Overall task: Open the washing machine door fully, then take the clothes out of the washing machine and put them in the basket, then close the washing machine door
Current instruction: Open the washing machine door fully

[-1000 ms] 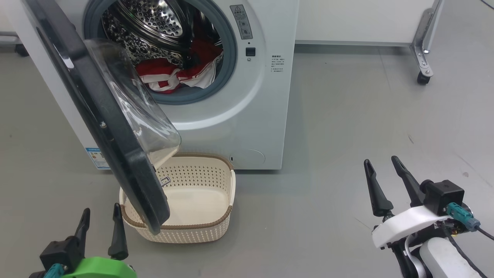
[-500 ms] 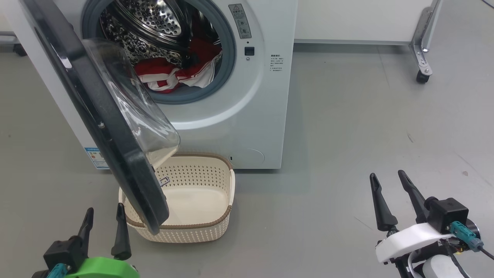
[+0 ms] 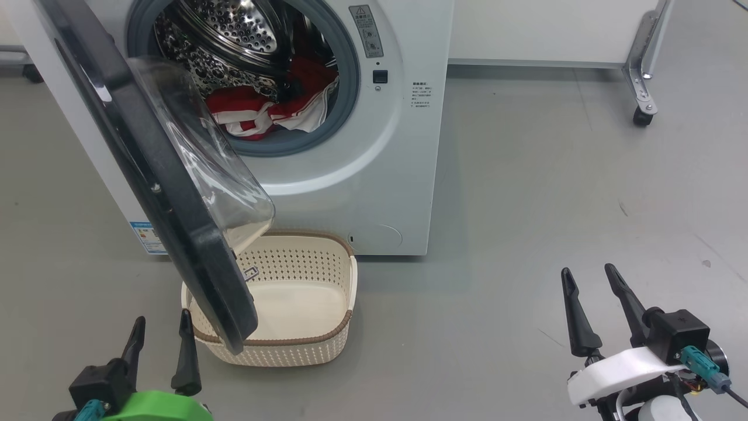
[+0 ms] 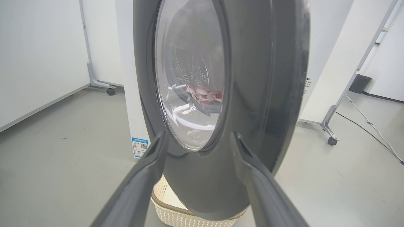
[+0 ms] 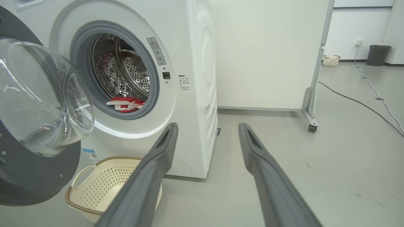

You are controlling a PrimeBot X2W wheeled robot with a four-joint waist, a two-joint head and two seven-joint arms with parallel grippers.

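Your left gripper (image 3: 162, 318) and right gripper (image 3: 587, 270) are hanging released, empty. Be pushing the washing machine door (image 3: 187, 245) wider by its black rim, clearing the basket (image 3: 292, 354) beneath.

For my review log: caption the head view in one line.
Door open above empty basket, red clothes in drum, left pincer and right pincer open.

Warning-triangle sticker (image 3: 364, 32) on washing machine (image 3: 362, 175), blue label (image 3: 144, 237) print too small

Left claw (image 3: 163, 317) and right claw (image 3: 587, 270) hang low, fingers spread.
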